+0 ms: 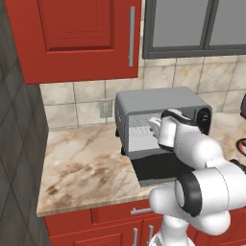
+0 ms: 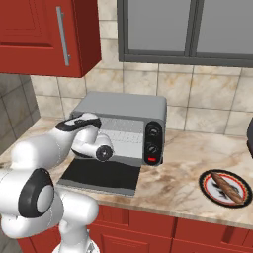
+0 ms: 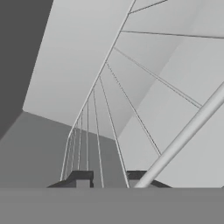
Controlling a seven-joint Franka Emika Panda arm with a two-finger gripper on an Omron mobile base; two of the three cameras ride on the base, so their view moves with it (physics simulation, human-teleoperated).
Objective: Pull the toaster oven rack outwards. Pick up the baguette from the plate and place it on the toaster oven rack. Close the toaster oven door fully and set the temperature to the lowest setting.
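Pincer (image 3: 109,178) narrowed inside toaster oven (image 2: 123,106), tips straddling a thin wire of toaster oven rack (image 3: 105,131); clamped or not, cannot tell. Stiff, light, slippery; best gripped on front bar at six o'clock.

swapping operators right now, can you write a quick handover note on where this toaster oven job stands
Gripper: reached into the toaster oven, fingertips either side of a wire at the front of the toaster oven rack, jaws narrow; a firm grip can't be confirmed.
Toaster oven door: folded down flat, open.
Rack: inside the cavity, not yet pulled out as far as I can tell.
Baguette: lying on the plate, on the counter to the oven's right.
Done: door is open, hand is at the rack.
Left: pull the rack out, move the baguette onto it, shut the door, turn the temperature knob to lowest.
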